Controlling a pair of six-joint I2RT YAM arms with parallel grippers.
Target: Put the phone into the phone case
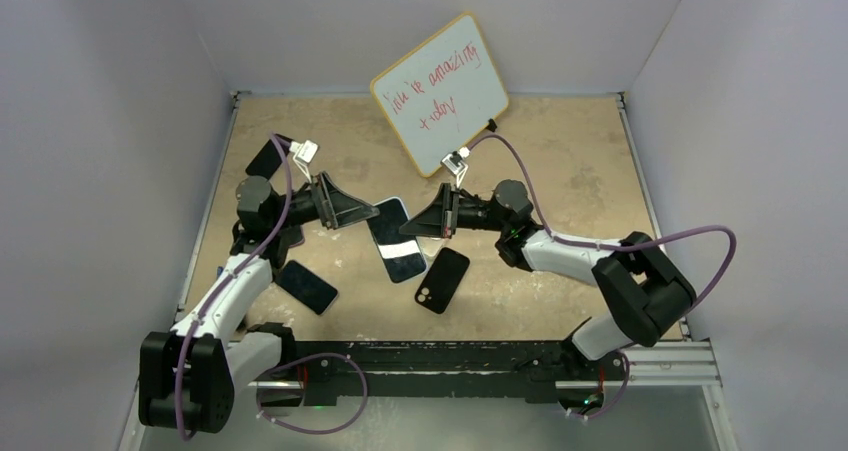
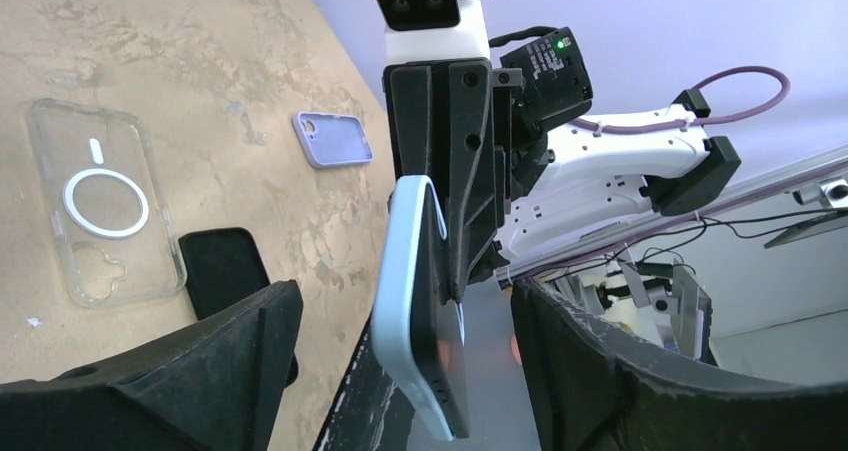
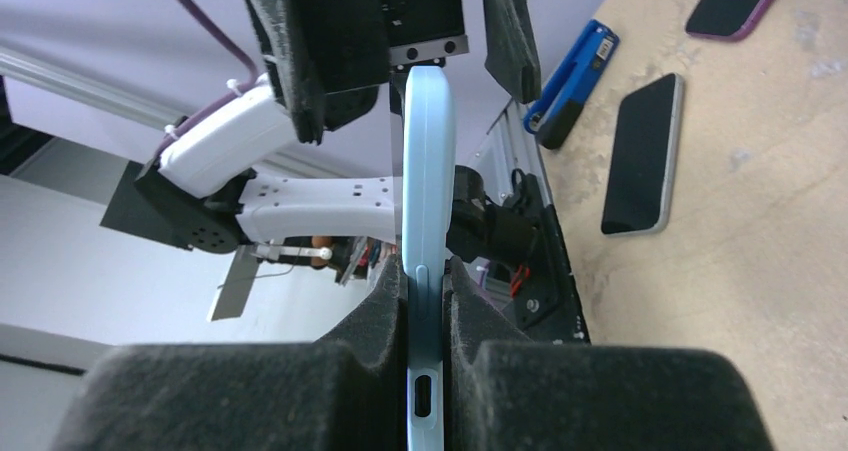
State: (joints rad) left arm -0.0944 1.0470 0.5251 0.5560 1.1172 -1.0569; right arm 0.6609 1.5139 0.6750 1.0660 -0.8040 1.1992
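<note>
**Item:** phone (image 3: pixel 425 151), pale blue, held roughly flat above the tabletop (image 1: pixel 560 151), at the centre of the overhead frame.

**Hold:** right hand (image 3: pixel 425 276) clamped across the flat faces at the middle of one long side. Left hand (image 1: pixel 350 209) is spread wide, fingers (image 2: pixel 230 341) either side of the free long side, not touching.

**Handling (judged):** rigid slab of moderate weight, smooth and liable to slip, with a fragile glass face. Best gripped across the faces, clear of the side button.

**Cases:** clear case (image 2: pixel 100 206) and lilac case (image 2: pixel 333 137) lie flat in the left half of the left wrist view, seen plainly only there. Black case (image 1: pixel 442 279) is plain from overhead.

**Note:** the right wrist view alone shows the side button and switch cutout and the closeness of the grip.
</note>
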